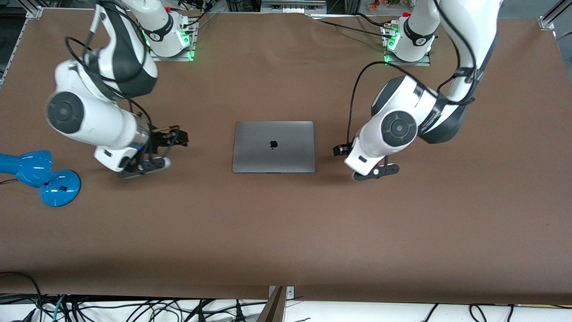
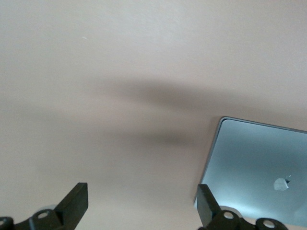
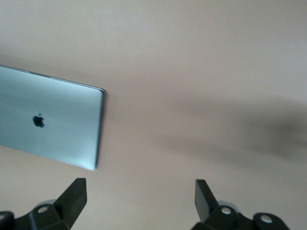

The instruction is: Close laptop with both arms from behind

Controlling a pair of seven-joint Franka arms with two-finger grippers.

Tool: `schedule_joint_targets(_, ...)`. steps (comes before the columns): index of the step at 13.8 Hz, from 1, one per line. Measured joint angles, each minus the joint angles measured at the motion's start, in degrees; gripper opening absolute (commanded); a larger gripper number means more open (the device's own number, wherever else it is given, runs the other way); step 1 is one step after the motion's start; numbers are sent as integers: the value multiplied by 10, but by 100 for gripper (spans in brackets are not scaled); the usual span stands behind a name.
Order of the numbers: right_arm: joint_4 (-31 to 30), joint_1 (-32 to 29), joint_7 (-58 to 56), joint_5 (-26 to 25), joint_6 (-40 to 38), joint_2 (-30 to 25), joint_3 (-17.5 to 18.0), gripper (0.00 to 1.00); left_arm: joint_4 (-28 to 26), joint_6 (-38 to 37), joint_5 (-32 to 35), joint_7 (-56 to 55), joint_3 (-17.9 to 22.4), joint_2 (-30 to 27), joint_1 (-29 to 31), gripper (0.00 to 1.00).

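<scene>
The space-grey laptop (image 1: pixel 273 146) lies closed and flat in the middle of the brown table (image 1: pixel 286 232), lid up with its dark apple logo showing. My left gripper (image 1: pixel 340 150) is open and empty, high over the table beside the laptop's edge toward the left arm's end. In the left wrist view the laptop's corner (image 2: pixel 259 172) lies past one fingertip of that gripper (image 2: pixel 142 199). My right gripper (image 1: pixel 178 137) is open and empty, high over the table beside the laptop toward the right arm's end, with a gap of bare table between. The right wrist view shows the laptop (image 3: pixel 48 120) apart from that gripper (image 3: pixel 140 194).
A blue desk lamp (image 1: pixel 40 176) lies on the table toward the right arm's end, beside the right arm's wrist. Black cables (image 1: pixel 134 308) run below the table's edge nearest the front camera. The arm bases (image 1: pixel 172 38) stand at the table's far edge.
</scene>
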Motion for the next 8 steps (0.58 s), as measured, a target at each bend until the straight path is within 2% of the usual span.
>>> schedule_joint_targets(4, 31, -33, 1, -20, -72, -40, -19, 100, -60, -13, 1, 75, 0, -104, 40, 100)
schedule_joint_targets(8, 38, -44, 1, -45, -88, -69, -49, 100, -117, -15, 1, 113, 0, -198, 64, 100)
